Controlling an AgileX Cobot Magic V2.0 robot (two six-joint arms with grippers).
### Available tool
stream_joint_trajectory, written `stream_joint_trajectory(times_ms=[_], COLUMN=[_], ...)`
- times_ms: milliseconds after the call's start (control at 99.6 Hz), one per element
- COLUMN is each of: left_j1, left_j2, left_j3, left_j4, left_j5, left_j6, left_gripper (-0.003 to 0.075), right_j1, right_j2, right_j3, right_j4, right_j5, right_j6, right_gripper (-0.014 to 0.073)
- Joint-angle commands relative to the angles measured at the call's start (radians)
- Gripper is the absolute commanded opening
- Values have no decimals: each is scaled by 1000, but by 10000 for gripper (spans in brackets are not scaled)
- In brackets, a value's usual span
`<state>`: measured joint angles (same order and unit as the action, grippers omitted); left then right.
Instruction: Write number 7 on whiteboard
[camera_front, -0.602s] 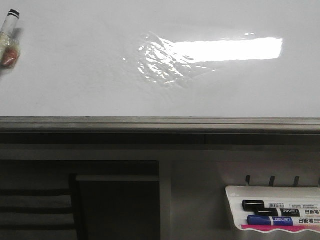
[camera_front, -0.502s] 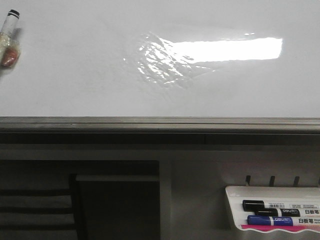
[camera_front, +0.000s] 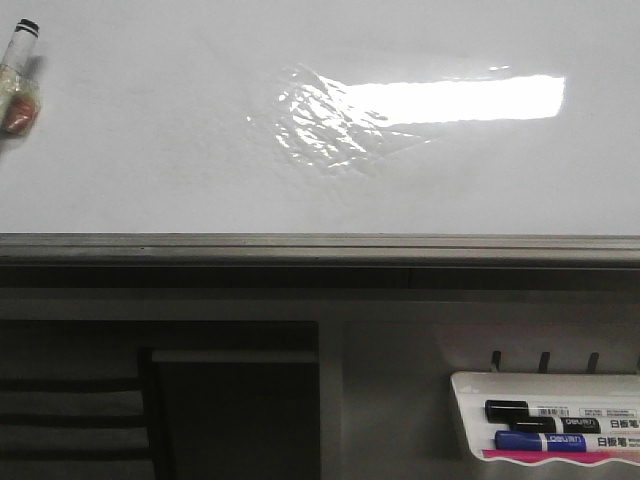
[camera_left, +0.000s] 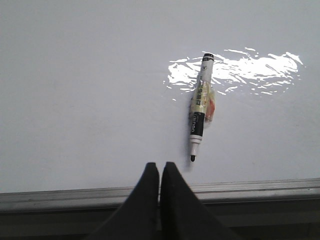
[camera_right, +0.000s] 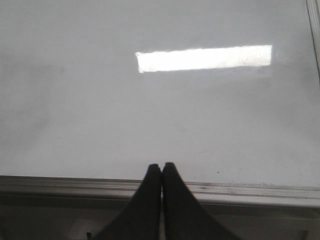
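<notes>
The whiteboard (camera_front: 150, 150) fills the upper half of the front view, glossy white with a wrinkled shiny patch (camera_front: 320, 125) and a grey edge rail (camera_front: 320, 246). No number 7 shows on it. An uncapped black marker wrapped in tape (camera_left: 198, 110) lies flat on the board; it also shows at the far left of the front view (camera_front: 17, 75). My left gripper (camera_left: 160, 167) is shut and empty over the board's near edge, just short of the marker's tip. My right gripper (camera_right: 162, 167) is shut and empty over the rail (camera_right: 250, 192). Neither gripper shows in the front view.
A small white marker tray (camera_front: 470, 400) hangs below the board at the lower right, holding two black markers (camera_front: 540, 409) and a blue marker (camera_front: 545, 440). A dark recess (camera_front: 230, 420) lies under the rail at the lower left.
</notes>
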<state>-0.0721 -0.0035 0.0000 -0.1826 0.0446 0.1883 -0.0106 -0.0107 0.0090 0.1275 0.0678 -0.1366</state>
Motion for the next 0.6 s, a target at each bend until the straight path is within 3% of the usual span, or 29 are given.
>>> stream_joint_trajectory(times_ms=[0,482,592], left_j1=[0,0,0], left_j2=[-32,-32,-32], left_j3=[34,27,-19], left_j4=[-7,-14,-48], left_j5=[-78,-123,-119], left_j6=[-3,-13,-14], left_gripper=[-20,-20,-20], right_j1=[-6,-6,-6], right_j2=[-19,-19,-19], right_j3=[31,22,-29], right_j4=[-12,0,27], right_j5=[-81,-81,-10], right_j6=[-3,-3,-3], right_gripper=[-71,-71,-71])
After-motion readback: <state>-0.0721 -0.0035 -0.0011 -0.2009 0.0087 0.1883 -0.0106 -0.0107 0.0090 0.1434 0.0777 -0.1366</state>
